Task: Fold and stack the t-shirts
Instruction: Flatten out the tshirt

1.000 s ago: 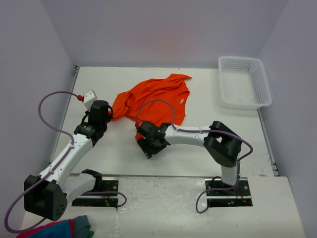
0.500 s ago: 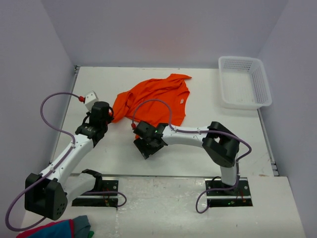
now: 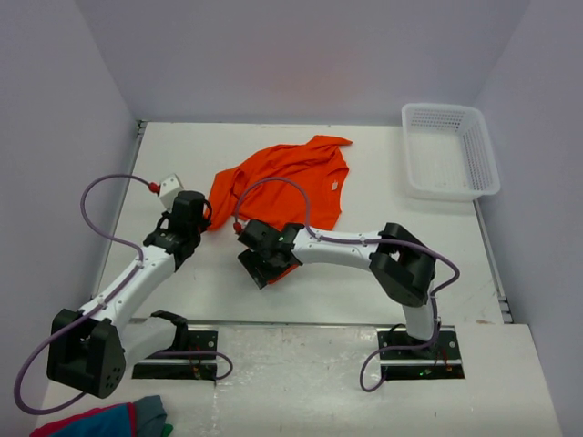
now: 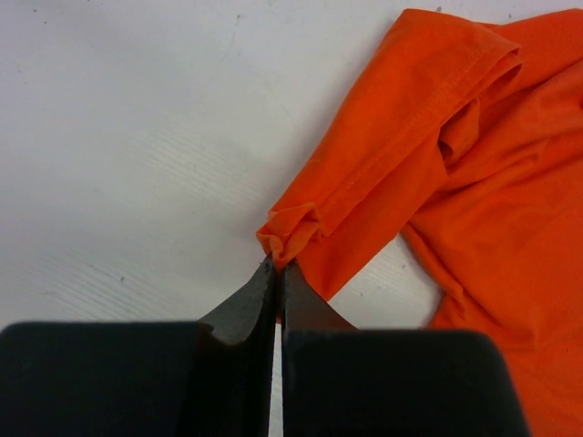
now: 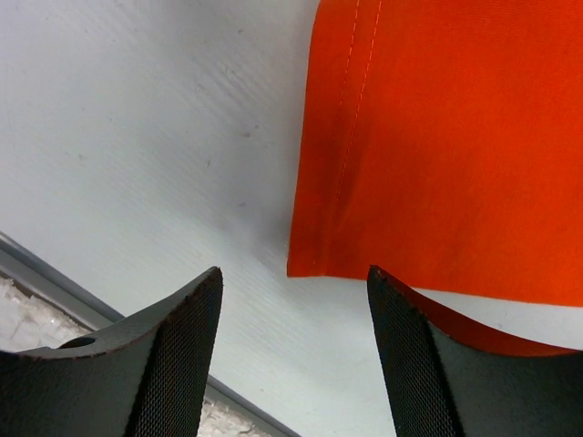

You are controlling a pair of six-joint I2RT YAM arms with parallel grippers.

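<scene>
One orange t-shirt (image 3: pixel 282 182) lies crumpled on the white table, collar toward the right. My left gripper (image 3: pixel 202 217) is at its left side, shut on the bunched tip of a sleeve (image 4: pixel 290 229); the left wrist view has the left gripper (image 4: pixel 276 266) with its fingertips pressed together on that cloth. My right gripper (image 3: pixel 266 269) hovers open over the shirt's near hem. In the right wrist view the right gripper (image 5: pixel 293 273) has the hem corner (image 5: pixel 305 259) lying flat just beyond its two mesh pads, which touch nothing.
A white plastic basket (image 3: pixel 449 150) stands at the back right. A red, blue and grey cloth bundle (image 3: pixel 114 421) lies off the table at the near left. The table's near edge (image 5: pixel 55 300) runs close behind the right gripper.
The right gripper has slid leftward along the near hem to its corner. The left gripper has moved slightly down, still pinching the sleeve.
</scene>
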